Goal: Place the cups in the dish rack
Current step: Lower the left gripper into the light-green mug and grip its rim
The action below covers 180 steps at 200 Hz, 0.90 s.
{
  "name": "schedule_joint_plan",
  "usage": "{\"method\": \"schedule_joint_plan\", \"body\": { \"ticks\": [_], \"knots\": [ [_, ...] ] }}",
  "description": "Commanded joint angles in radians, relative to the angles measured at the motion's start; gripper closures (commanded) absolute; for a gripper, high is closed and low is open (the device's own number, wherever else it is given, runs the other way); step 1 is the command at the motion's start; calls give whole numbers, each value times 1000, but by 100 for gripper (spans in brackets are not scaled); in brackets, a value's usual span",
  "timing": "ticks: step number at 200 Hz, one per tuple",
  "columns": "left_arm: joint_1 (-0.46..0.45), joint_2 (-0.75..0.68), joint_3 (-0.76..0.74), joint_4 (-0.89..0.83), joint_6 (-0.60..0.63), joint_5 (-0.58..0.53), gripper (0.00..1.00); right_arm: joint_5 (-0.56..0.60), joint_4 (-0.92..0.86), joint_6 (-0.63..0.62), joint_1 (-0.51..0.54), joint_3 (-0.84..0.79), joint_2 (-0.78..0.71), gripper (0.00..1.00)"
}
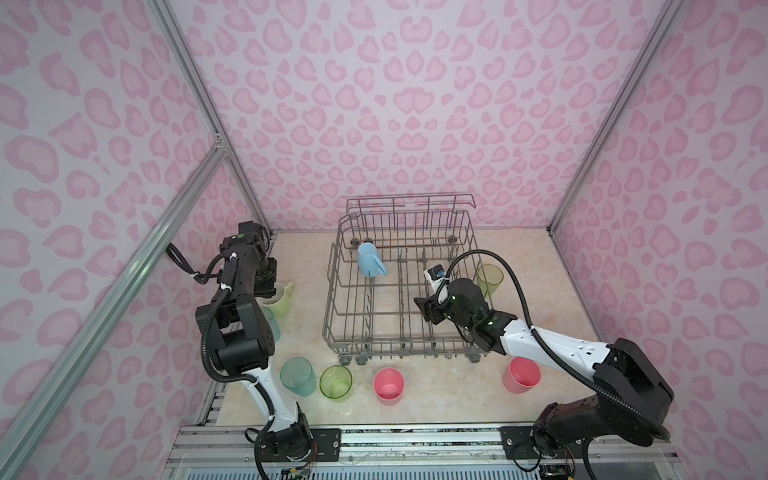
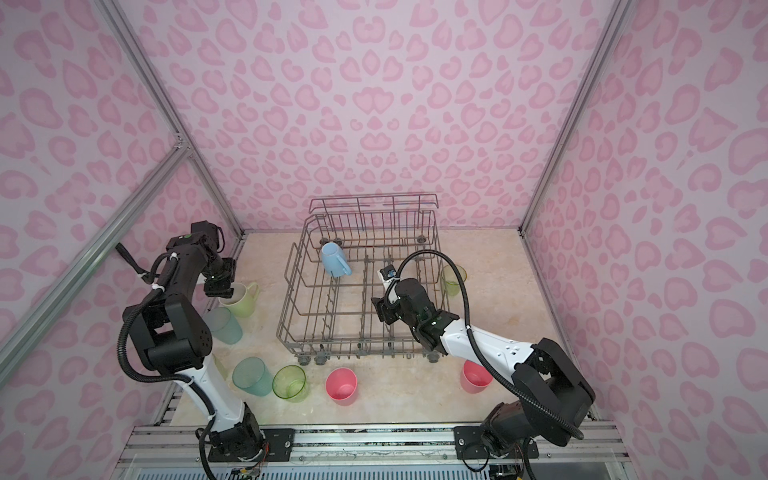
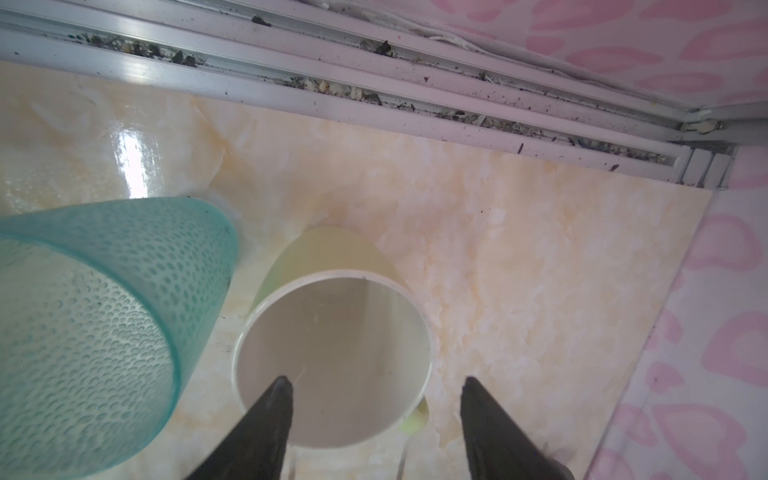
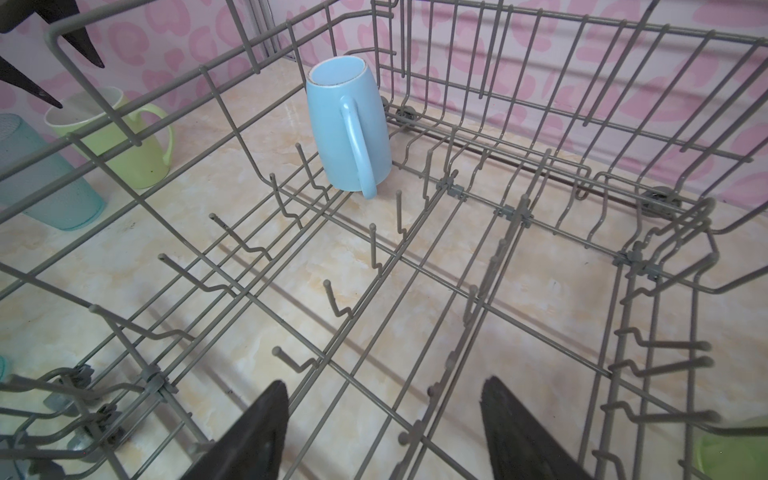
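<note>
Dish rack (image 1: 409, 347) (image 4: 515, 212) is seen at the centre of the marble-patterned table (image 1: 540, 291). One cup is loaded: the light-blue mug (image 1: 370, 259) (image 2: 334, 259) (image 4: 349, 133) is propped tilted among the tines in the far left corner. The rest are left on the table. The pale-yellow mug (image 1: 282, 303) (image 3: 332, 361) is stood upright left of the rack, with a teal cup (image 2: 224, 326) (image 3: 104, 311) just beside it. Along the front a second teal cup (image 1: 296, 376), a lime-green cup (image 1: 336, 382) and two pink tumblers (image 1: 388, 385) (image 1: 521, 374) are lined up. Another lime-green cup (image 1: 490, 279) is noted just beside the rack's right wall. The left gripper (image 3: 376, 380) (image 1: 266, 286) is lowered over the yellow mug, jaws apart, both tips still above its rim, no clamping seen. The right gripper (image 4: 384, 380) (image 1: 424, 309) is held over the rack's interior, jaws apart, nothing carried.
</note>
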Motion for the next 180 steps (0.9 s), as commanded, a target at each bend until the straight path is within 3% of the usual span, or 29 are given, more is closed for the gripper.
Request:
{"method": "schedule_joint_plan", "body": {
  "ticks": [1,110,180],
  "knots": [
    [7,15,23,11,-70,-20,33,-9,22,-12,1,3,9,27],
    [22,81,64,26,-101,-61,37,-30,14,-17,1,15,30,27],
    [25,125,70,33,-94,-53,46,-39,9,-15,1,21,39,27]
  ]
}}
